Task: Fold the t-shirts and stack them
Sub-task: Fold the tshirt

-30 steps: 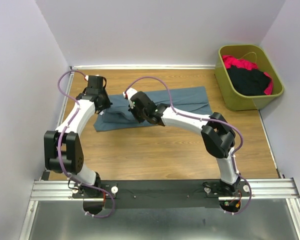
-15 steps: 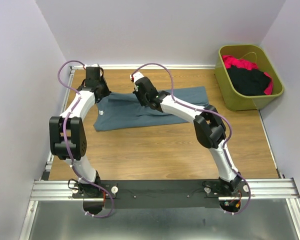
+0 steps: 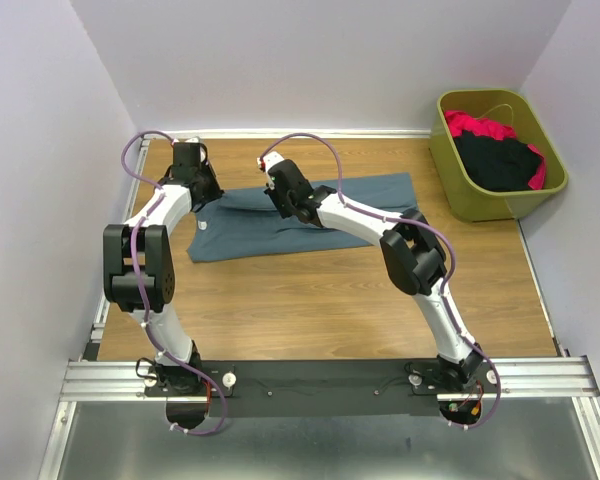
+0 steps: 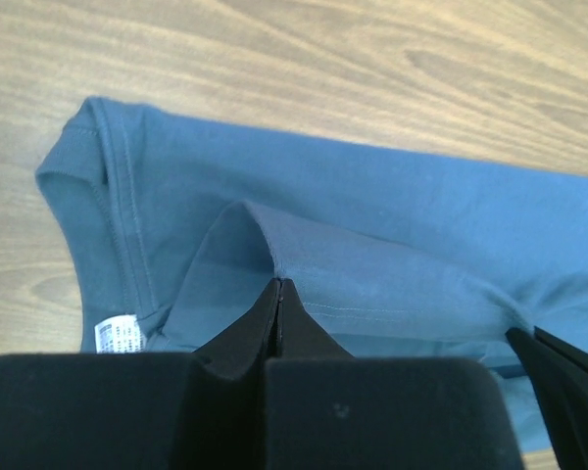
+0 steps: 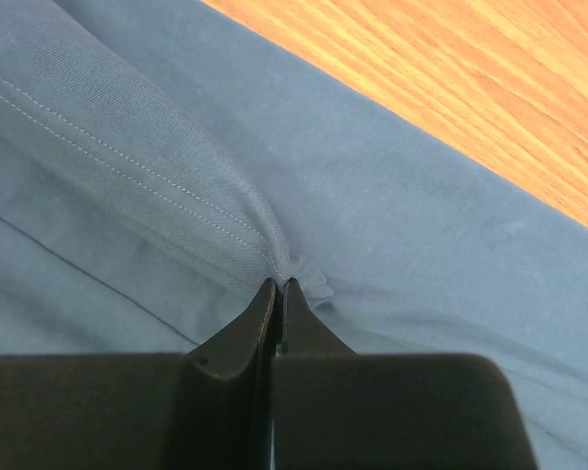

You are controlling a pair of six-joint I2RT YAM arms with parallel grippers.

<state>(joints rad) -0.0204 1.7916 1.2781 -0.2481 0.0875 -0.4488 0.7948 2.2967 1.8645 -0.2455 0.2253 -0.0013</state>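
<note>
Both arms have swung from the middle of the table (image 3: 310,290) out toward 12 o'clock, carrying a raised part of the slate-blue t-shirt (image 3: 370,195) over its own body. That shirt now lies as a band across the far part of the table, from 11 to 1 o'clock.

The left claw (image 3: 204,192) is pressed fully together on a raised fold of cloth near the white neck label (image 4: 121,333). The right claw (image 3: 288,198) looks closed too, nipping a stitched hem (image 5: 127,108) into a small pucker at its tips. Holding two points of one edge keeps that edge straight, so the lengthwise fold should land even.

At 2 o'clock the olive bin (image 3: 450,170) holds a black t-shirt (image 3: 495,160) and a red-pink t-shirt (image 3: 475,125), not yet folded. The likely next step is letting go of the cloth.
</note>
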